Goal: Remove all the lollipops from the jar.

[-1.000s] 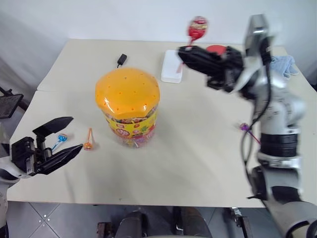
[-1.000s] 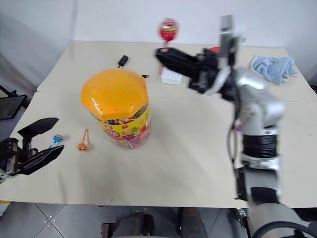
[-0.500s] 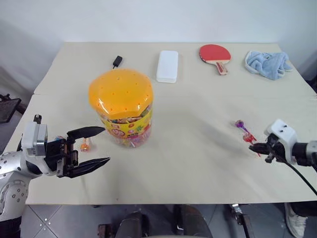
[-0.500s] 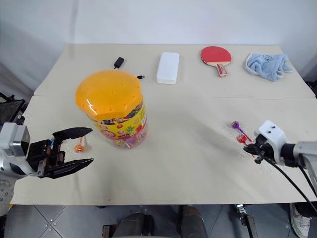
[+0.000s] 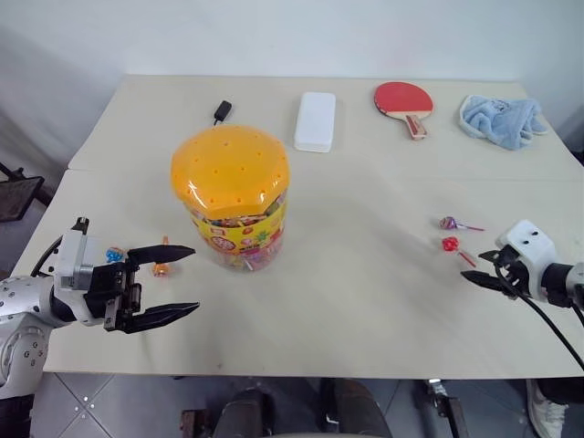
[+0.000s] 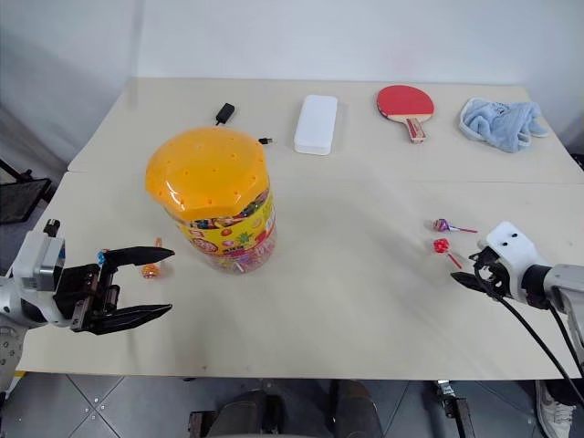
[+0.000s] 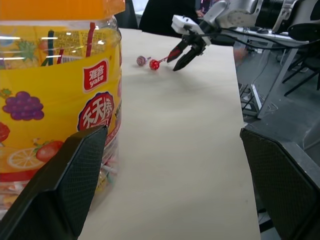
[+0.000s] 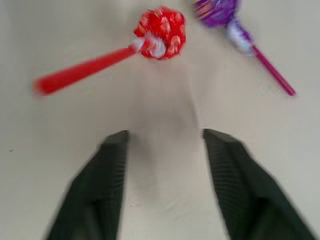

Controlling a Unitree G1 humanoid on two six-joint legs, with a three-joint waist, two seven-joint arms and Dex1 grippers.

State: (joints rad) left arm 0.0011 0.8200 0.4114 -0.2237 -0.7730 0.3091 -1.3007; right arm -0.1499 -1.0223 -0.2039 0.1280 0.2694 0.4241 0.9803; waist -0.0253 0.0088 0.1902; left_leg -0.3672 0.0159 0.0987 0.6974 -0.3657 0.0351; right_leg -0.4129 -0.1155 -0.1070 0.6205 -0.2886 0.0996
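Now the jar [image 5: 231, 201], a clear plastic tub with a domed orange lid and a yellow fruit label, stands upright on the tabletop [image 5: 365, 301], lid on, with sweets visible through its wall. Just beside it on the robot's left lie an orange lollipop [image 5: 162, 266] and a blue lollipop [image 5: 113, 255]. The left gripper [image 5: 173, 279] hovers near them, level and pointing toward the jar, its fingers spread wide and empty. Well apart on the right, a red lollipop [image 8: 159, 39] and a purple lollipop [image 8: 222, 11] lie side by side, not touching. The right gripper [image 8: 162, 165] sits low just short of the red one, fingers parted, holding nothing. Farther back lie a white rectangular box [image 5: 315, 120], a red table-tennis paddle [image 5: 404, 99], a blue cloth [image 5: 500, 119] and a small black plug [image 5: 221, 111].
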